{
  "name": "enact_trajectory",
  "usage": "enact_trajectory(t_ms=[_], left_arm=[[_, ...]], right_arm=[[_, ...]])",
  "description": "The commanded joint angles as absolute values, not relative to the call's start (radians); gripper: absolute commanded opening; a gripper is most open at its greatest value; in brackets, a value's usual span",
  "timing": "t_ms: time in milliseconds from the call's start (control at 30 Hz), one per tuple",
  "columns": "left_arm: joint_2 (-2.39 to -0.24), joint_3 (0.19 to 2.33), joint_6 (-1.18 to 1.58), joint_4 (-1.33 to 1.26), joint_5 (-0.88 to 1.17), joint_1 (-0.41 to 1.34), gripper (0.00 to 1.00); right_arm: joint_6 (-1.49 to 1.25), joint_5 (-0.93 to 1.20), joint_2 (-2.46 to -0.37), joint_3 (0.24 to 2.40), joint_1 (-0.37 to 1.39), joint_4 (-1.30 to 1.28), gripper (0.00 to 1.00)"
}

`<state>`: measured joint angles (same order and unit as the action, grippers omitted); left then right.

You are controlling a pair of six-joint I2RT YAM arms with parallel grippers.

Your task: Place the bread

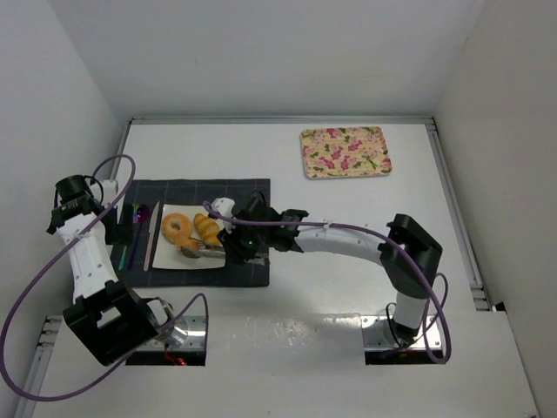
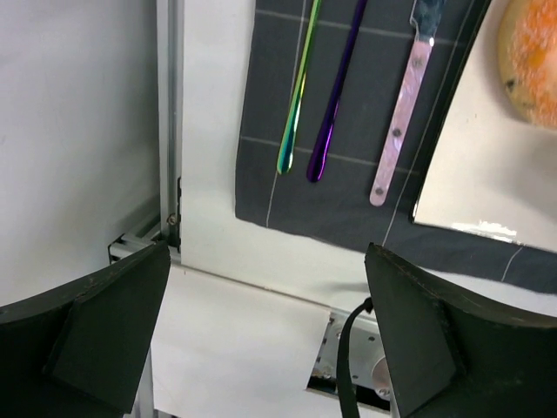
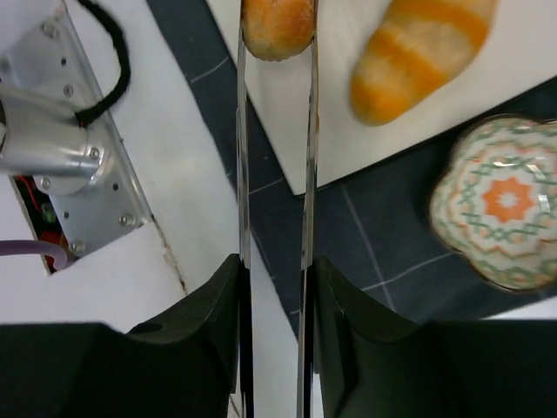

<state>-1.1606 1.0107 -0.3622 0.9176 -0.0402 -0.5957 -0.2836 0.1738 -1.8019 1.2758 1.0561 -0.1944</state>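
A white plate (image 1: 170, 258) on a dark placemat (image 1: 248, 193) carries a ring-shaped bagel (image 1: 177, 227) and a ridged croissant-like roll (image 1: 207, 228). My right gripper (image 3: 274, 279) is shut on a pair of metal tongs (image 3: 308, 157). The tongs' tips pinch a small round bun (image 3: 277, 26) over the plate, just left of the roll (image 3: 424, 52). My left gripper (image 2: 265, 322) hangs open and empty above the table's left near edge. The bagel (image 2: 531, 61) shows at the top right of its view.
A small floral dish (image 3: 502, 202) sits on the placemat beside the plate. Three pieces of cutlery (image 2: 332, 96) lie on the mat's left part. A floral tray (image 1: 345, 151) rests at the back right. Walls close in the table on both sides.
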Motion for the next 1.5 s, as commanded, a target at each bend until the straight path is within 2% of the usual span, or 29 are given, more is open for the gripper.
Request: enact_trajectory(t_ms=[0,100,167,300,400,600,833,900,933,1033,1067,1300,1467], left_arm=[[-1.131,1.0,-0.403,0.934,-0.032,-0.609,1.0],[-1.121,1.0,-0.403,0.943,-0.02,-0.609,1.0],[-1.121,1.0,-0.403,0.943,-0.008,-0.609,1.0],[-1.121,1.009,-0.403,0.953,0.003,-0.609,1.0],[-1.121,1.009,-0.413,0.953,0.003,-0.609,1.0],[-1.121,1.0,-0.413,0.962,0.012,-0.609,1.0],[-1.112,1.0,-0.413,0.962,0.012,-0.609,1.0],[-1.112,1.0,-0.413,0.962,0.012,-0.609,1.0],[-1.112,1.0,-0.413,0.962,0.012,-0.609,1.0],[-1.112,0.989,-0.413,0.953,0.012,-0.609,1.0],[-1.112,0.979,-0.413,0.953,0.012,-0.609,1.0],[-1.121,0.946,-0.413,0.911,0.0,-0.609,1.0],[-1.131,0.936,-0.413,0.902,0.0,-0.609,1.0]], right_arm=[[-0.262,0.193,-1.818,1.335,1.091,-0.153,0.19],[-0.255,0.181,-1.848,1.336,1.115,-0.152,0.19],[-0.25,0.173,-1.885,1.351,1.118,-0.17,0.23],[-0.247,0.169,-1.885,1.396,1.12,-0.219,0.43],[-0.241,0.167,-1.856,1.384,1.118,-0.222,0.51],[-0.233,0.16,-1.775,1.376,1.115,-0.232,0.57],[-0.238,0.083,-1.602,1.324,1.078,-0.247,0.57],[-0.238,0.003,-1.53,1.257,1.028,-0.262,0.56],[-0.236,-0.103,-1.484,1.24,1.013,-0.287,0.56],[-0.277,-0.228,-1.372,1.11,0.875,-0.398,0.56],[-0.291,-0.245,-1.35,1.083,0.754,-0.423,0.56],[-0.367,-0.253,-1.137,0.686,0.286,-0.436,0.55],[-0.367,-0.212,-1.137,0.553,0.164,-0.367,0.55]])
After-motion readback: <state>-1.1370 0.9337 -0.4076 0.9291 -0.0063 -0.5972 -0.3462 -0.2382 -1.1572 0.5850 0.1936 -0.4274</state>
